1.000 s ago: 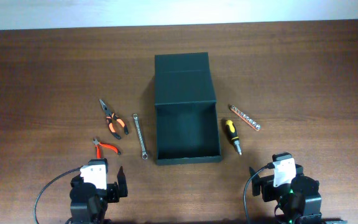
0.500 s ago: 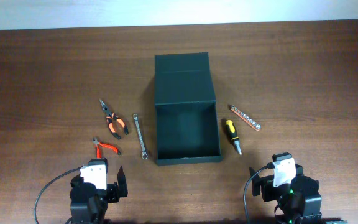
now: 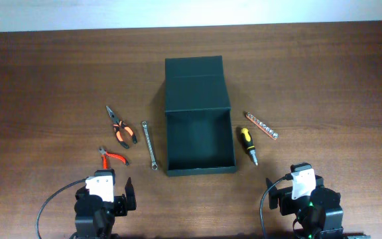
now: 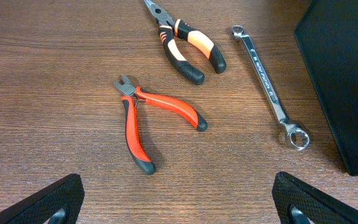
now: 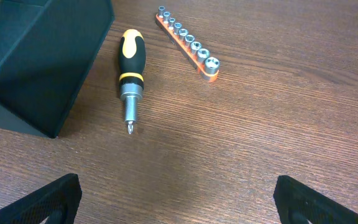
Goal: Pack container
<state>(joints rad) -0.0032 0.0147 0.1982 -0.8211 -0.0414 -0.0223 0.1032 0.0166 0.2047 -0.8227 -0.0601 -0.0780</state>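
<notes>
The dark green-black container (image 3: 225,143) stands open at the table's middle, its flap lid (image 3: 195,84) laid back behind it; its corner shows in the left wrist view (image 4: 344,74) and right wrist view (image 5: 36,56). Left of it lie orange-black long-nose pliers (image 3: 122,126) (image 4: 188,43), red cutters (image 3: 113,157) (image 4: 143,121) and a wrench (image 3: 150,145) (image 4: 269,78). Right of it lie a yellow-black screwdriver (image 3: 247,145) (image 5: 131,68) and a socket rail (image 3: 262,125) (image 5: 187,41). My left gripper (image 4: 179,205) and right gripper (image 5: 179,202) are open and empty near the front edge.
The wooden table (image 3: 323,79) extends wide on both sides of the container. Both arm bases (image 3: 101,206) (image 3: 307,206) sit at the front edge.
</notes>
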